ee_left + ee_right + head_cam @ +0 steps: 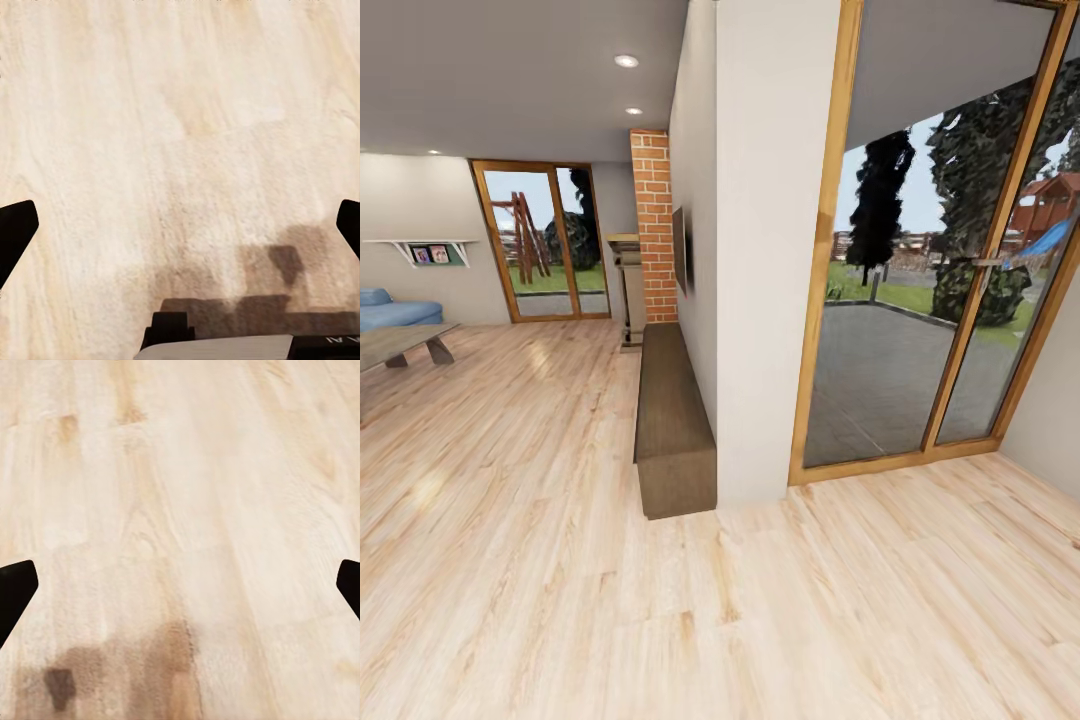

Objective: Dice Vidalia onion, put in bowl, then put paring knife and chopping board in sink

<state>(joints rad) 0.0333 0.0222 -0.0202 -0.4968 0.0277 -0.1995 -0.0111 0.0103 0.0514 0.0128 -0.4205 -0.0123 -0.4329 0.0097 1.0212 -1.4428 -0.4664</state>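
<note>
Living room, not kitchen. Pale wood plank floor (540, 560), white wall end (760, 250), long dark low bench (672, 430) running away along it, brick column (654, 225), glass patio door (920, 280). Both wrist cams aimed down at floor: left gripper (180, 225) fingers wide apart, right gripper (180, 585) same, nothing held.

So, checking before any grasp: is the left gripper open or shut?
Open: the left gripper's fingertips sit far apart, empty, above the wooden floor.

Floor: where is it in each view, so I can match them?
Head view: floor fills the lower half, up to the wall.
Left wrist view: floor lies beyond the open left gripper.
Right wrist view: floor lies beyond the open right gripper.
Shared landmark: its pale wood grain.
</note>
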